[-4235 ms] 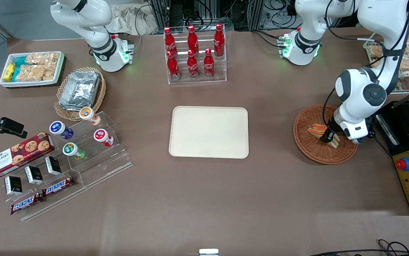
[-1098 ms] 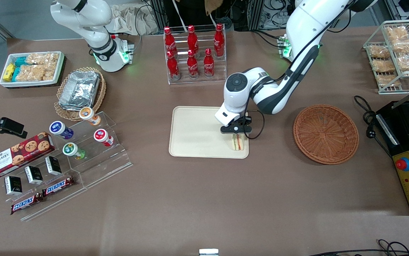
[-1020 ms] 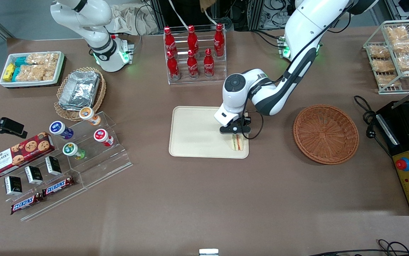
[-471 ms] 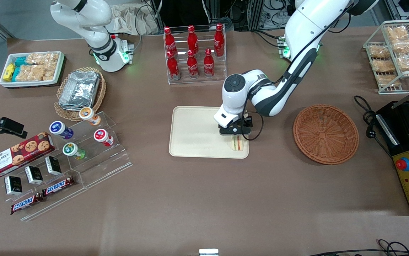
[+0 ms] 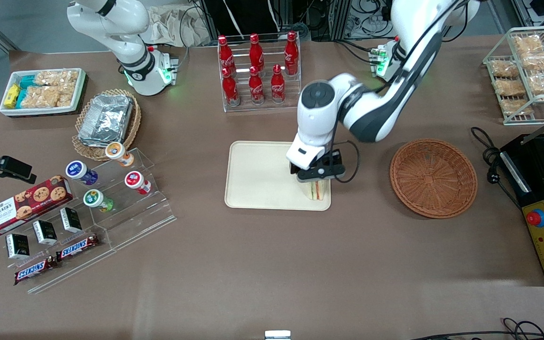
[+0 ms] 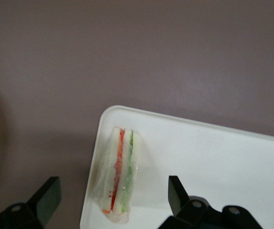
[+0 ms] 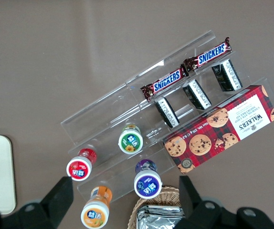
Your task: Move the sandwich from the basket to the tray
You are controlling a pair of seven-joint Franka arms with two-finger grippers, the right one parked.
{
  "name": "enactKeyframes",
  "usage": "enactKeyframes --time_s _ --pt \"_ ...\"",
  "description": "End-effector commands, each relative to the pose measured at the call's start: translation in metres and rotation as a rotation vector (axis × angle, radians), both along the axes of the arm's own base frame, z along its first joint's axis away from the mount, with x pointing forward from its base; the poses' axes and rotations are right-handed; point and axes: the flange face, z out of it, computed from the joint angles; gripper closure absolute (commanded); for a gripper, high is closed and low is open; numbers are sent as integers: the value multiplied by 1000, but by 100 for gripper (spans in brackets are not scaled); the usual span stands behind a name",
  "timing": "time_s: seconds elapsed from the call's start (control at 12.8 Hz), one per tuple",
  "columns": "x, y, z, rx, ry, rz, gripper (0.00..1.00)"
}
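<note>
The sandwich (image 5: 317, 190), a white wedge with red and green filling, stands on the cream tray (image 5: 257, 174) at its corner nearest the front camera and the basket. It also shows in the left wrist view (image 6: 119, 174), on the tray (image 6: 213, 162). My left gripper (image 5: 317, 175) hangs open well above the sandwich, its fingers apart on either side and not touching it; in the wrist view the gripper (image 6: 113, 198) straddles it. The reddish-brown wicker basket (image 5: 433, 177) sits empty toward the working arm's end.
A rack of red cola bottles (image 5: 258, 71) stands farther from the camera than the tray. A black machine with a red button (image 5: 543, 208) lies beside the basket. Snack displays (image 5: 87, 198) and a foil-container basket (image 5: 106, 120) lie toward the parked arm's end.
The sandwich went from the basket to the tray. In the last second my gripper let go of it and rose above it, and the arm lifted.
</note>
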Motion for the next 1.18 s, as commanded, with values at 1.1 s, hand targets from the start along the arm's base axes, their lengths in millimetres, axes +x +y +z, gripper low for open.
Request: enactKeyframes --time_s 1.1 --pt "-16 369 261 -21 128 -270 0"
